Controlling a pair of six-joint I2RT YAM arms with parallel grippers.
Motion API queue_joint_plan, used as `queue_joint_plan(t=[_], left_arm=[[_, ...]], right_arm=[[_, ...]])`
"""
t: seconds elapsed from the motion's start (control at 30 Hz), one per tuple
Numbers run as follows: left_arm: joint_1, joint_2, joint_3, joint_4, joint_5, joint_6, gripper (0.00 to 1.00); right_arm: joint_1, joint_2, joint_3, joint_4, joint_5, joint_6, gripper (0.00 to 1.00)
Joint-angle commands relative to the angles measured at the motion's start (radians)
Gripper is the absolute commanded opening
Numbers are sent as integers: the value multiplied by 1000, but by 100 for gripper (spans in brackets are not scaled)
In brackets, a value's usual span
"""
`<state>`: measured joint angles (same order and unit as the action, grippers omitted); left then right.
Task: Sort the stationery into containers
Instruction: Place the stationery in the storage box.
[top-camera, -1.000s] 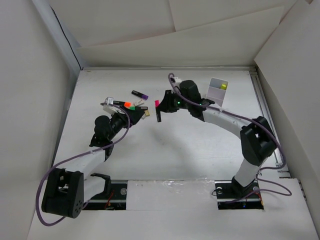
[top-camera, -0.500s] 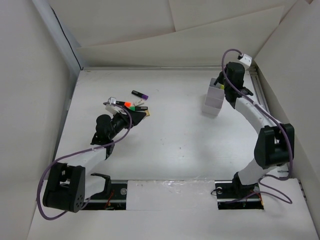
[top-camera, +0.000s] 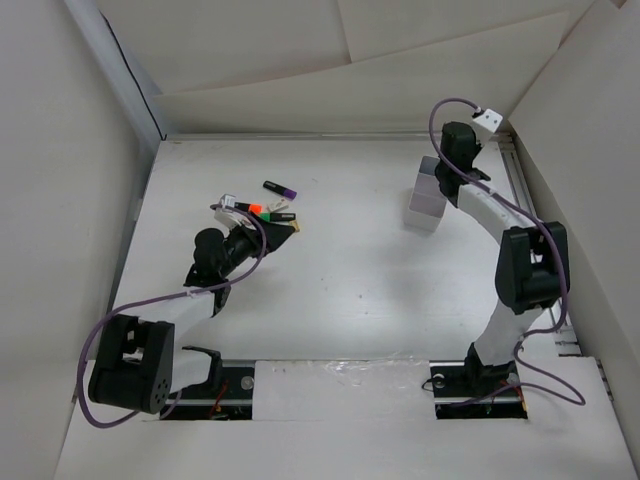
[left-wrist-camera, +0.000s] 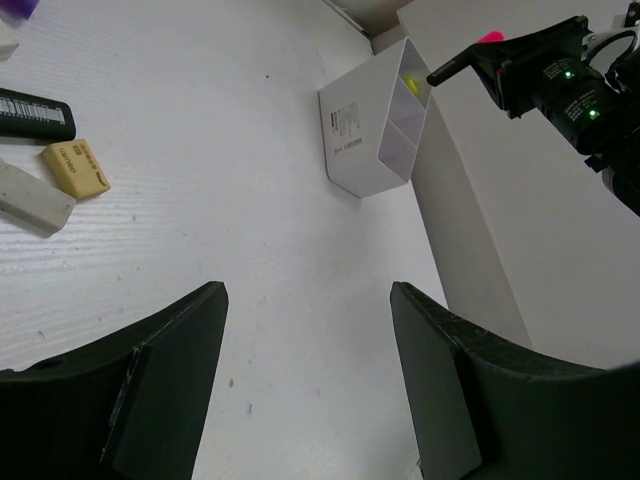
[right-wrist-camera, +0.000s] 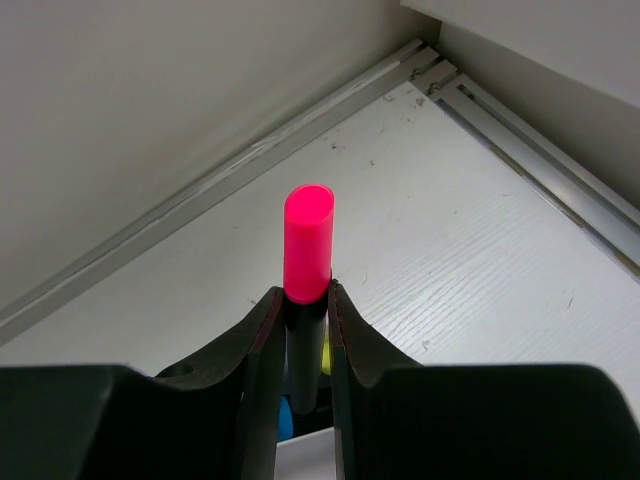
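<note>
My right gripper (right-wrist-camera: 302, 296) is shut on a black marker with a pink cap (right-wrist-camera: 308, 240) and holds it upright just above the white compartment box (top-camera: 427, 197). A yellow piece (right-wrist-camera: 326, 356) and a blue piece (right-wrist-camera: 285, 420) lie inside the box. My left gripper (left-wrist-camera: 308, 296) is open and empty, well above the table next to the stationery pile (top-camera: 265, 211). Its wrist view shows a tan eraser (left-wrist-camera: 76, 168), a white eraser (left-wrist-camera: 32, 198), a black marker (left-wrist-camera: 35, 112) and the box (left-wrist-camera: 365, 135). A purple-ended marker (top-camera: 280, 188) lies behind the pile.
White walls enclose the table on the left, back and right. A metal rail (right-wrist-camera: 520, 120) runs along the table edge beside the box. The right arm (top-camera: 520, 250) arches along the right side.
The right arm carried the pink-capped marker from the table's middle to the box at the back right and now hovers over it. The left arm has barely moved.
</note>
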<state>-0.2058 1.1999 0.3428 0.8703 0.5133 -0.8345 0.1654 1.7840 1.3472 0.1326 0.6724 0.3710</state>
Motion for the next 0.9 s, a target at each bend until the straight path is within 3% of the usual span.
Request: queue_joint_plan(t=[0.0, 0.67, 0.87], left_arm=[[-1, -2, 28, 76, 36, -11, 63], [-1, -2, 38, 47, 2, 0, 63], [-1, -2, 48, -13, -37, 9, 63]], right_arm=[[23, 21, 53, 76, 79, -23, 0], [111, 87, 52, 117, 207, -44, 0], [132, 61, 6, 130, 216, -23, 33]])
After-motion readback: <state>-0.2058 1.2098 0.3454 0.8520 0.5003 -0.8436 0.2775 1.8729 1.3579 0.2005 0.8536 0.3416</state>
